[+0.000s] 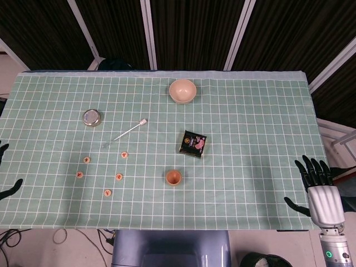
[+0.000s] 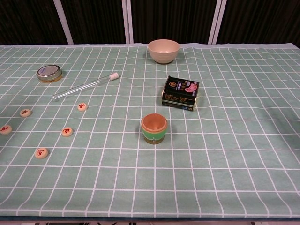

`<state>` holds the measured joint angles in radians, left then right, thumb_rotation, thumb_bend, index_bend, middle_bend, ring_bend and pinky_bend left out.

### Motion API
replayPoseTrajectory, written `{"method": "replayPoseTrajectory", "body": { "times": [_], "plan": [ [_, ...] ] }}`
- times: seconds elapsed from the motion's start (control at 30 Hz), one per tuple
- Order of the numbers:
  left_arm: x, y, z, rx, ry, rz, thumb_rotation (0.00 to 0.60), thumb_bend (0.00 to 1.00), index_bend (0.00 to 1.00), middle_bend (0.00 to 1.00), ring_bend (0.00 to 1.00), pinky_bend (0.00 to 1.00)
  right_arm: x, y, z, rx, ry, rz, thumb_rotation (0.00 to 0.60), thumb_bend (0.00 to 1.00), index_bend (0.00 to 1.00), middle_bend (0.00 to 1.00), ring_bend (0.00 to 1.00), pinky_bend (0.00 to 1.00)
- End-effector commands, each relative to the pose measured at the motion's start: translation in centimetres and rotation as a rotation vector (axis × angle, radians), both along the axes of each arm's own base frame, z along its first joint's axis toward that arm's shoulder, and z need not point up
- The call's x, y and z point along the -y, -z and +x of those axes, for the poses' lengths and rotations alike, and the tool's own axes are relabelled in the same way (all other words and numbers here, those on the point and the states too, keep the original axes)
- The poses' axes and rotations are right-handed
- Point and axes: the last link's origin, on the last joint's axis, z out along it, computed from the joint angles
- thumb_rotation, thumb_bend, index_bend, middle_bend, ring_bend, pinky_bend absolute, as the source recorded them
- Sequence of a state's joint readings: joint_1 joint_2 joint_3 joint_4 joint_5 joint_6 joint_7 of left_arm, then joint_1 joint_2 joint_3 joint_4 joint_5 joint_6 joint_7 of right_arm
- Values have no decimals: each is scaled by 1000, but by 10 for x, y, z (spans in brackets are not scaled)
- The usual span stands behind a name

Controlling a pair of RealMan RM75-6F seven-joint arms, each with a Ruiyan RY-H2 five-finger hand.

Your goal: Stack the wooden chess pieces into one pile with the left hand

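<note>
Several small round wooden chess pieces with red marks lie apart and flat on the green checked cloth at the left: one (image 1: 124, 154) nearest the centre, one (image 1: 87, 159), one (image 1: 80, 174), one (image 1: 119, 177) and one (image 1: 107, 193) closest to the front edge. The chest view shows them too, for instance one (image 2: 82, 106) and one (image 2: 41, 153). Only dark fingertips (image 1: 8, 189) of my left hand show at the left frame edge, well left of the pieces. My right hand (image 1: 318, 189) hovers off the table's right front corner, fingers spread, holding nothing.
An orange cup with a green band (image 1: 173, 177) stands near the middle. A dark snack box (image 1: 192, 143), a beige bowl (image 1: 182, 90), a round tin (image 1: 92, 117) and a glass tube with a white cap (image 1: 129, 132) lie farther back.
</note>
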<state>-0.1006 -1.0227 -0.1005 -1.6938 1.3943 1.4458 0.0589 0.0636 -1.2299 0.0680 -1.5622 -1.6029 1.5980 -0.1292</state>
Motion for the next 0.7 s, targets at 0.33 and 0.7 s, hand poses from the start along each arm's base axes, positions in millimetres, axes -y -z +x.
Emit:
{"method": "replayPoseTrajectory", "body": {
  "times": [0.33,0.7],
  "plan": [
    [-14,49,52,-112,179,-296,600,198,182,0,0,0,0,-1,-1,10,9,-4,600,233,90,14,25,0],
    [-19,106,51,-198,185,-434,600,198,238,0,0,0,0,-3,-1,18,14,-10,600,233,90,13,25,0]
  ]
}}
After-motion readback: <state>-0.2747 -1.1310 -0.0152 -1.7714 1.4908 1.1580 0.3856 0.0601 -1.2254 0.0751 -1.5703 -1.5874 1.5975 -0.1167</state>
